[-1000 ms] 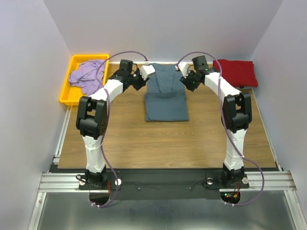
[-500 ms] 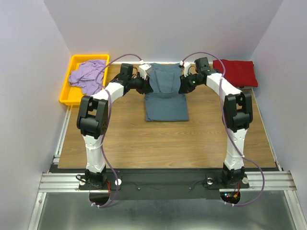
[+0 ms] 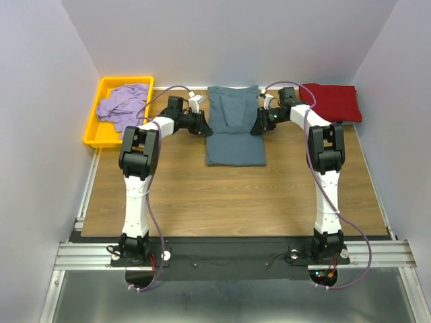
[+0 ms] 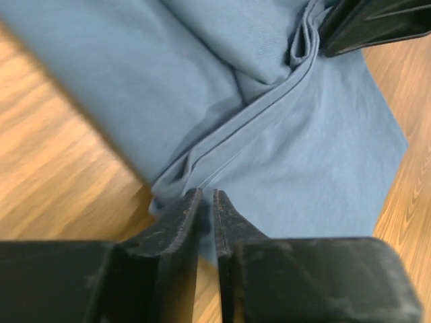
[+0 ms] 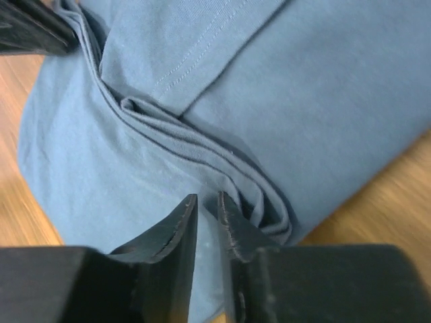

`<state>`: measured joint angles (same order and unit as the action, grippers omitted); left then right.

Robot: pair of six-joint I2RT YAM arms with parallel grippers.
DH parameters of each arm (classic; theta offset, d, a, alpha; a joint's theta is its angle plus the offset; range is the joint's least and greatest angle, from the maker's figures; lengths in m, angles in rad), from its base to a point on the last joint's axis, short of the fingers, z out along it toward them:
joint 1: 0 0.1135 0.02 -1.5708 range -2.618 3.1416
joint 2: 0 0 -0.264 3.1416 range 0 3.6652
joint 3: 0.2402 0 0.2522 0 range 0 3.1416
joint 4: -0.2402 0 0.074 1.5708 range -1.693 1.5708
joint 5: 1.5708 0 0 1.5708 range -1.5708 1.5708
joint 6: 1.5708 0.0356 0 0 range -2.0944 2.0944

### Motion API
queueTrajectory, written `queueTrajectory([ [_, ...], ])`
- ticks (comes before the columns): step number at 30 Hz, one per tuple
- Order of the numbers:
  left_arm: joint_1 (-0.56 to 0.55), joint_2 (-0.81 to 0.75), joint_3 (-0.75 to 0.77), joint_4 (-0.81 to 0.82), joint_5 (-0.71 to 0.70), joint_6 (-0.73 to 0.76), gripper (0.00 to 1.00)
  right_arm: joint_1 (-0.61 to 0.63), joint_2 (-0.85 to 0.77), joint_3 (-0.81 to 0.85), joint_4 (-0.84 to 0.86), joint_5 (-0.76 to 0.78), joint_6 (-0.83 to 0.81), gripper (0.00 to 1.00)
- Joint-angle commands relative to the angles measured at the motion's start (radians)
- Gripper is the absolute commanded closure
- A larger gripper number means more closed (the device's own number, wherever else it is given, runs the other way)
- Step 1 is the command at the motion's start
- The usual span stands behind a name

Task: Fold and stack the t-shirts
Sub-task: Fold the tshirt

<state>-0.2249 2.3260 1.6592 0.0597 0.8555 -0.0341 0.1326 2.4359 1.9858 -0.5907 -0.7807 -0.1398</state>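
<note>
Yellow tray and wooden table, walled on three sides

The tray (image 3: 94,138) sits at the far left corner of the table (image 3: 222,195); an aluminium rail (image 3: 87,254) runs along the near edge, and plain pale walls (image 3: 229,40) close in the left, back and right.

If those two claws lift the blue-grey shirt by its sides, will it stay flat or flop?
Probably flop: the blue-grey shirt bunches into soft ridges at the left gripper and right gripper. Likely light, since the thin layers lie flat.

No text, label or number seems legible on anything here.
</note>
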Motion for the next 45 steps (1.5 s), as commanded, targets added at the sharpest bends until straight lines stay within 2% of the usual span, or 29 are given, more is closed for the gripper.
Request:
queueTrajectory([
  [1,0.018,-0.127,0.004,-0.014,0.053,0.064,0.73,-0.013,-0.089,-0.051,0.009,-0.014,0.014,0.7],
  [3,0.018,-0.203,-0.074,-0.044,0.06,0.124,0.66,-0.011,-0.193,-0.097,0.006,-0.028,0.008,0.66],
  [6,0.016,-0.356,-0.22,-0.081,0.036,0.16,0.65,-0.011,-0.347,-0.223,-0.009,-0.022,0.002,0.59],
  [8,0.016,-0.462,-0.357,-0.081,0.007,0.158,0.64,-0.011,-0.443,-0.339,-0.015,0.023,-0.001,0.58],
  [10,0.016,-0.511,-0.445,-0.08,-0.015,0.149,0.64,-0.013,-0.488,-0.418,-0.023,0.067,-0.003,0.57],
  [13,0.013,-0.566,-0.574,-0.084,-0.032,0.148,0.56,-0.013,-0.54,-0.547,-0.031,0.127,-0.007,0.55],
  [14,0.01,-0.574,-0.619,-0.084,-0.032,0.154,0.5,-0.011,-0.544,-0.574,-0.031,0.132,-0.004,0.55],
  [15,0.01,-0.576,-0.634,-0.081,-0.033,0.154,0.47,-0.011,-0.549,-0.596,-0.032,0.132,-0.004,0.55],
  [19,-0.001,-0.556,-0.674,-0.064,-0.035,0.132,0.46,-0.011,-0.539,-0.66,-0.029,0.139,-0.007,0.53],
  [32,-0.037,-0.421,-0.639,0.06,0.005,0.048,0.46,-0.011,-0.428,-0.667,0.003,0.104,0.002,0.51],
  [35,-0.04,-0.395,-0.63,0.077,0.011,0.039,0.53,-0.013,-0.405,-0.657,0.003,0.093,0.011,0.52],
  [39,-0.042,-0.39,-0.619,0.078,0.014,0.037,0.74,-0.013,-0.403,-0.662,0.002,0.08,0.014,0.59],
  [43,-0.044,-0.41,-0.612,0.008,-0.002,0.083,0.95,-0.013,-0.422,-0.671,-0.003,0.084,0.009,0.85],
  [45,-0.044,-0.425,-0.61,-0.055,-0.038,0.121,1.0,-0.013,-0.437,-0.674,-0.006,0.096,0.006,0.92],
])
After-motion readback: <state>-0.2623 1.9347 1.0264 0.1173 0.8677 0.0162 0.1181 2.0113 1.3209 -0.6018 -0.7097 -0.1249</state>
